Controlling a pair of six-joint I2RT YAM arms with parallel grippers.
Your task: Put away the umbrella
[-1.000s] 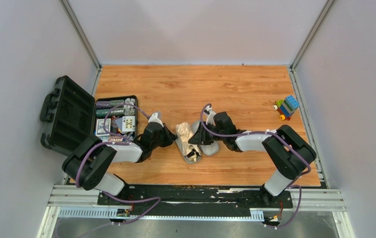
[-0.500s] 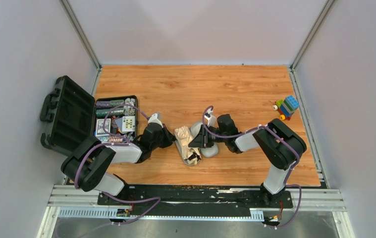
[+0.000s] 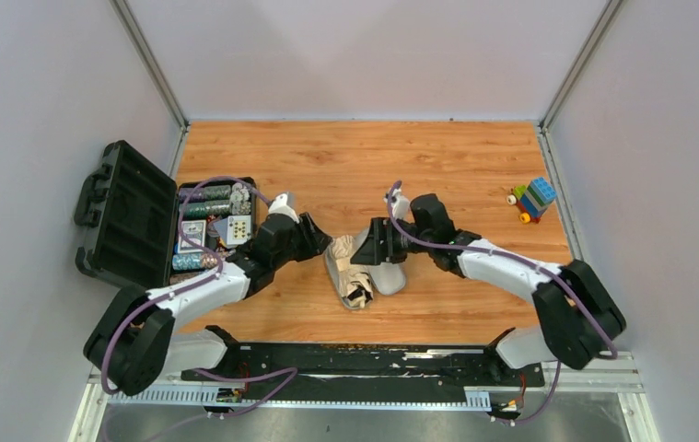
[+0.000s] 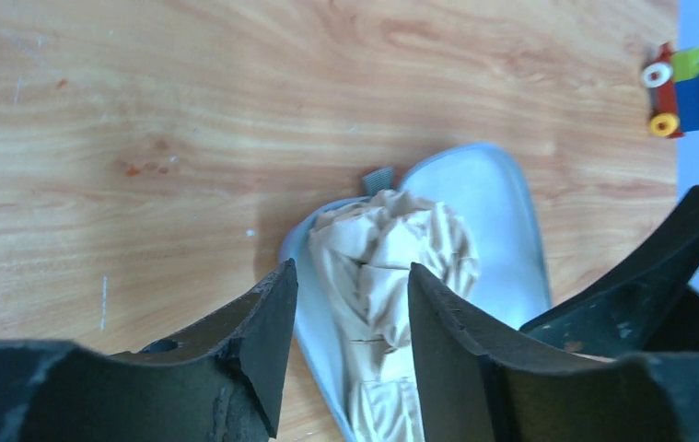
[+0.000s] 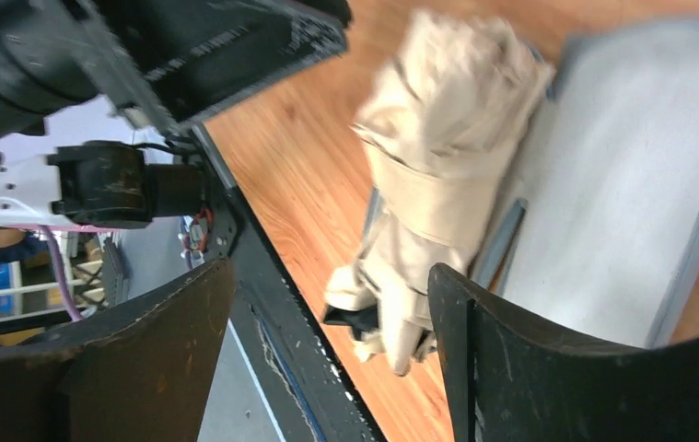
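The beige umbrella (image 3: 347, 264) lies folded in the left half of an open lilac-grey oval case (image 3: 388, 276) at mid-table. Its dark handle end pokes out toward the near edge. My left gripper (image 3: 323, 245) hovers just left of it, jaws open. In the left wrist view the umbrella (image 4: 384, 262) and the case (image 4: 497, 216) show beyond the open gripper (image 4: 350, 318). My right gripper (image 3: 376, 250) hangs over the case's right half, also open. In the right wrist view the strapped umbrella (image 5: 437, 175) lies beside the bare case half (image 5: 622, 184), past the empty gripper (image 5: 327, 341).
A black carrying case (image 3: 124, 216) stands open at the left, its tray (image 3: 215, 226) holding poker chips and cards. A small toy of coloured blocks (image 3: 532, 199) sits at the right, near the wall, and appears as the toy (image 4: 686, 87) in the left wrist view.
Both grippers have opened and drawn back a little from the umbrella, which stays in the oval case. The right arm's elbow has swung out to the right.
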